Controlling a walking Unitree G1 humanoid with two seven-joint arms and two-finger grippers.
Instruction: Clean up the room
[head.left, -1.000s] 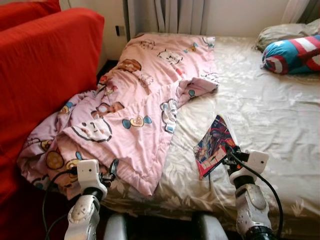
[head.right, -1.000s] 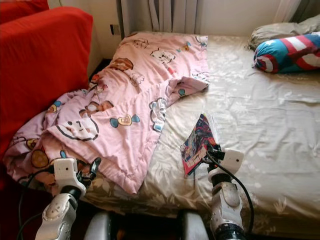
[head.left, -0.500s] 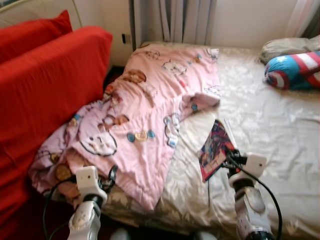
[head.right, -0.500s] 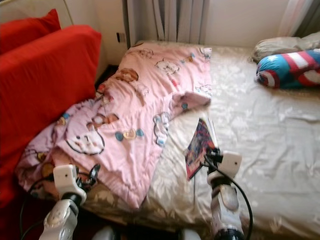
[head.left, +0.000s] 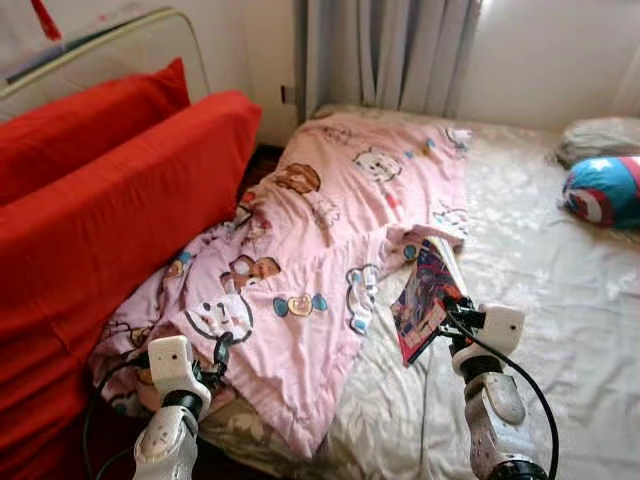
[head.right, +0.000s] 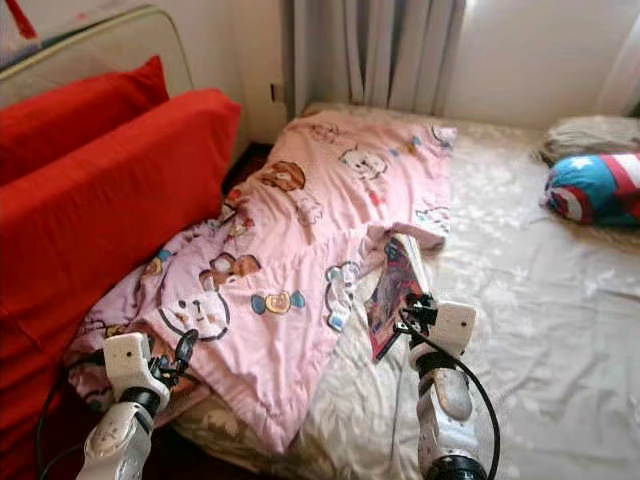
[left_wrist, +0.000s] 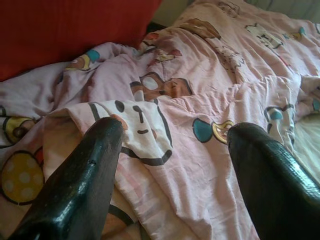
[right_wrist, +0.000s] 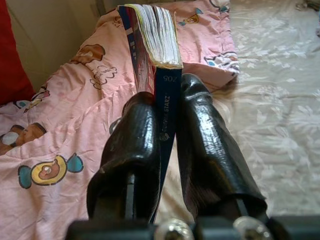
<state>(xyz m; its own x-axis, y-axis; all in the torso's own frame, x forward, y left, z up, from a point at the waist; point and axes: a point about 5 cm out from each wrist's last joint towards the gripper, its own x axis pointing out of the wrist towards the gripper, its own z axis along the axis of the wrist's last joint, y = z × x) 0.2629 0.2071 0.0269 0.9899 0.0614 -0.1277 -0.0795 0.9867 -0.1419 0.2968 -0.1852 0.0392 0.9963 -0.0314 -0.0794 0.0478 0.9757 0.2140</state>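
Observation:
A colourful paperback book (head.left: 424, 300) is pinched by its spine in my right gripper (head.left: 450, 312), which is shut on it. In the right wrist view the book (right_wrist: 154, 37) stands up between the two black fingers (right_wrist: 135, 130), pages fanned at its far end. It hangs above the bed where the pink cartoon blanket (head.left: 320, 220) meets the beige sheet (head.left: 560, 300). My left gripper (head.left: 221, 352) is open and empty, low over the blanket's near corner; its fingers (left_wrist: 80, 180) are spread wide over the blanket (left_wrist: 190, 85).
A red sofa (head.left: 100, 220) with a red cushion stands close on the left of the bed. A star-shield pillow (head.left: 603, 190) and a grey pillow (head.left: 598, 135) lie at the far right. Curtains (head.left: 400, 50) hang behind the bed.
The whole view has shifted down and right as the camera moved, showing more sofa and wall. The book stays in my right gripper and now stands more upright, off the sheet.

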